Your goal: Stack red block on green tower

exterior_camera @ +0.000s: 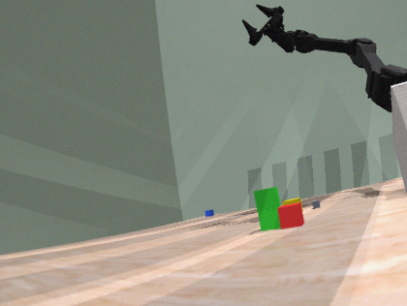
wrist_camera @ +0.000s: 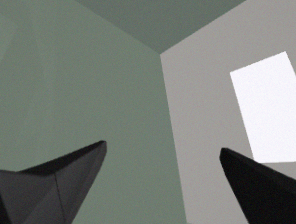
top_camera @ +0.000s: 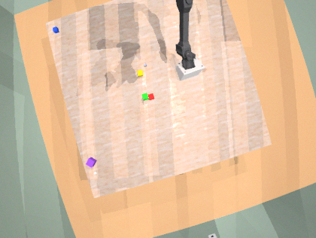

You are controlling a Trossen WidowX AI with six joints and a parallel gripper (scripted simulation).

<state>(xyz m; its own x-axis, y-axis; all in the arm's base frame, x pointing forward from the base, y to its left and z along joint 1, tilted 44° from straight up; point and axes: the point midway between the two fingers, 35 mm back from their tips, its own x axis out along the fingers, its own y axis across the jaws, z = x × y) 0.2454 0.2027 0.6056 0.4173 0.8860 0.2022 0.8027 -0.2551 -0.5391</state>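
- the tool (exterior_camera: 258, 20) hangs high above the tabletop (exterior_camera: 203, 271), jaws spread wide, holding nothing.
- the red block (exterior_camera: 291, 215) sits on the tabletop, right against the green tower (exterior_camera: 267, 208).
- this looks like the reach stage; next it needs a careful descent onto the red block, without nudging the tower.

You see the red block (exterior_camera: 291, 215) sitting on the wooden table, touching the base of the green tower (exterior_camera: 268, 208). The tower stands upright, two cubes high, its top bare.
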